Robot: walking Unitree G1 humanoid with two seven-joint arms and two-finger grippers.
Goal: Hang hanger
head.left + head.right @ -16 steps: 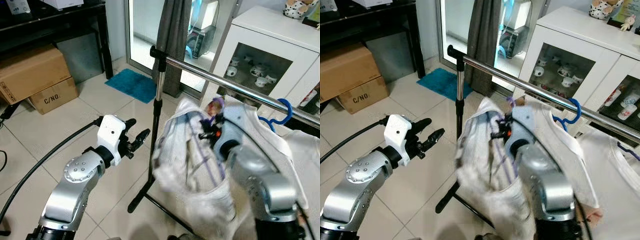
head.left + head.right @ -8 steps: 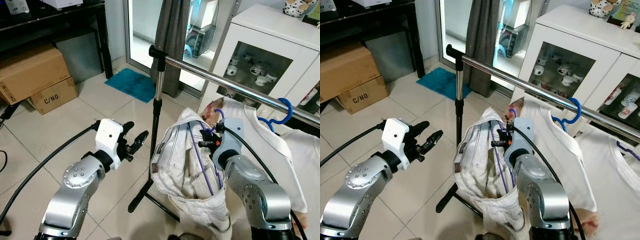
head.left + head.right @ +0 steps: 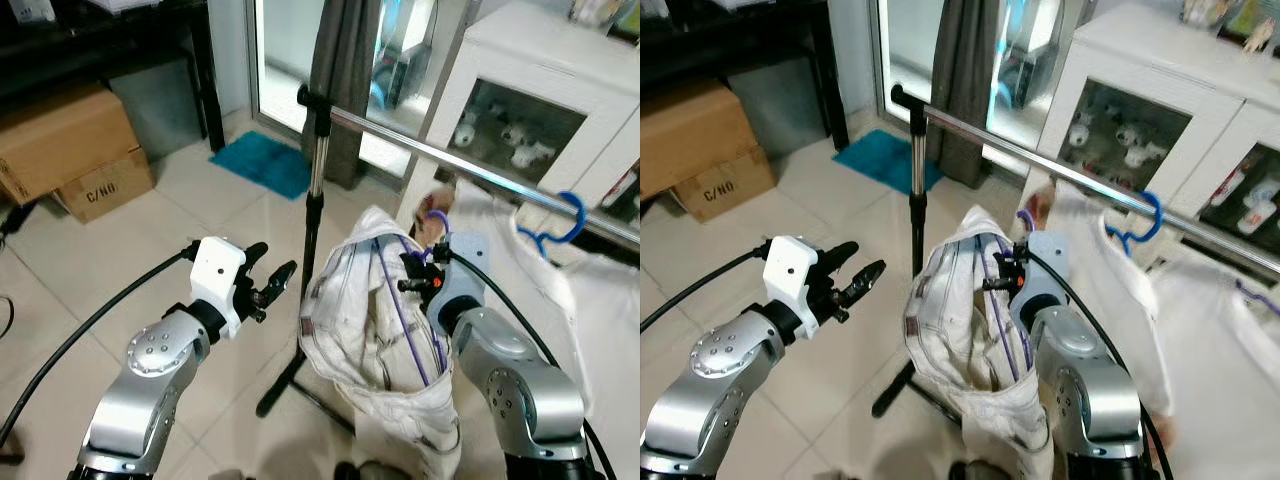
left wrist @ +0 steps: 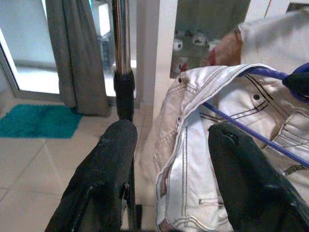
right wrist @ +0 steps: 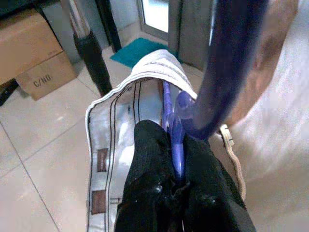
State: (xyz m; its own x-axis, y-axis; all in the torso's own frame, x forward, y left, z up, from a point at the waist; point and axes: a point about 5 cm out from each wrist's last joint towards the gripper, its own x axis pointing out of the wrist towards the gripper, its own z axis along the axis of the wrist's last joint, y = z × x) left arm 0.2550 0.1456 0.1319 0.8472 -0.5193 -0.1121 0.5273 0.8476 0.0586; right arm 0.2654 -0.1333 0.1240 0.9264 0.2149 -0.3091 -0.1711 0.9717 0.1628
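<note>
A white denim jacket [image 3: 365,320] hangs on a purple hanger [image 5: 176,140], and my right gripper [image 5: 171,145] is shut on the hanger's neck just below its hook [image 3: 436,216]. The hook sits a little below and in front of the chrome rail [image 3: 430,152] of the clothes rack, apart from it. My left gripper [image 3: 272,282] is open, left of the jacket and beside the rack's upright pole [image 3: 312,215], holding nothing. In the left wrist view its fingers [image 4: 104,179] frame the jacket [image 4: 231,145].
A white shirt on a blue hanger [image 3: 555,225] hangs on the rail to the right, with more white clothes beyond. The rack's black foot [image 3: 285,380] stands on the tiles. Cardboard boxes [image 3: 70,150], a teal mat [image 3: 265,165], a grey curtain [image 3: 345,80], a white cabinet [image 3: 530,90].
The jacket was swinging and blurred a second ago; it now hangs still and slightly lower in my right gripper. The left arm has barely moved.
</note>
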